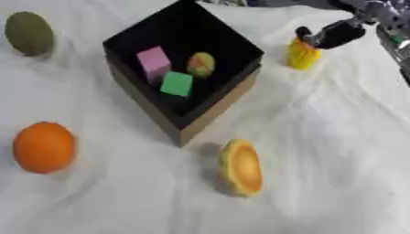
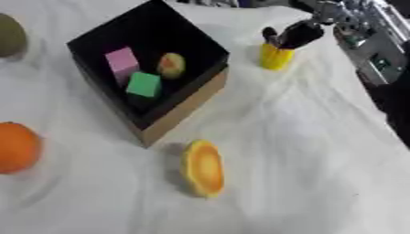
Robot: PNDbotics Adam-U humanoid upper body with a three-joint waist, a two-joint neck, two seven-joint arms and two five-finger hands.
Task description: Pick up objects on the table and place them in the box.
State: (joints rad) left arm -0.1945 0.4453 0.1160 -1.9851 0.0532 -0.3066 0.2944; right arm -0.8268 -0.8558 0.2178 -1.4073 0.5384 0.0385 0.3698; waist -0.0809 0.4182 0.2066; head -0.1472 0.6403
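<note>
— Where's your right hand?

— My right hand (image 1: 332,34) is at the far right of the table (image 1: 336,137), fingers open at the top of the yellow object (image 1: 303,55), which stands on the white cloth.

— And the box?

— The box (image 1: 210,109) sits just left of it — black inside, brown outside. In it lie a pink block (image 1: 153,62), a green block (image 1: 176,84) and a small yellow-red fruit (image 1: 201,64).

— What's outside?

— An orange (image 1: 43,146) near left, an orange-yellow half fruit (image 1: 242,167) in front of the box, a green fruit (image 1: 29,33) far left.
</note>
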